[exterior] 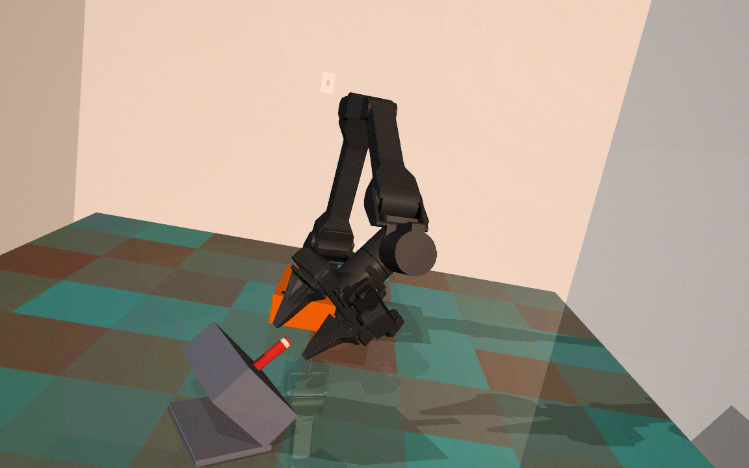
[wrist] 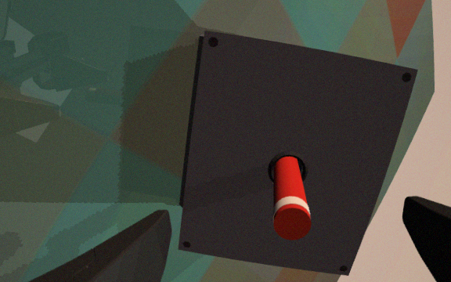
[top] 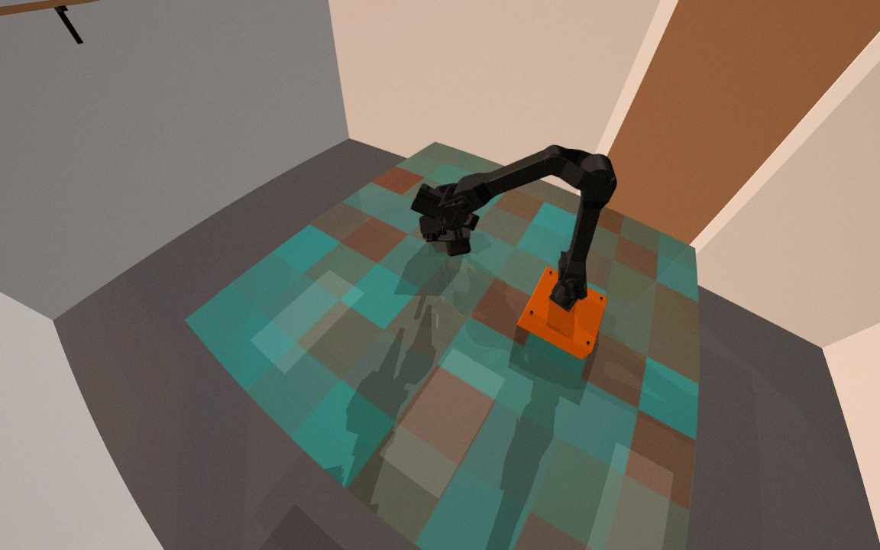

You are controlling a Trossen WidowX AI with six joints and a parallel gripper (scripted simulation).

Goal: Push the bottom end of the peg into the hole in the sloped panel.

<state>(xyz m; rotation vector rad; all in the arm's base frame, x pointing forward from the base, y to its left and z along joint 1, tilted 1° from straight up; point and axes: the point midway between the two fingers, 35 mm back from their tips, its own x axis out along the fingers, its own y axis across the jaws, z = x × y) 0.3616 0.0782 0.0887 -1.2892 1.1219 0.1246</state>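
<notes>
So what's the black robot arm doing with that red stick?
The robot arm has put the red stick into the round hole in the sloped grey panel. The stick pokes out of the hole on its own, its white-ringed end facing the gripper. The gripper is wide open, holds nothing and sits a little way back from the stick, not touching it. All that looks left to do is to move the arm farther away.
</notes>
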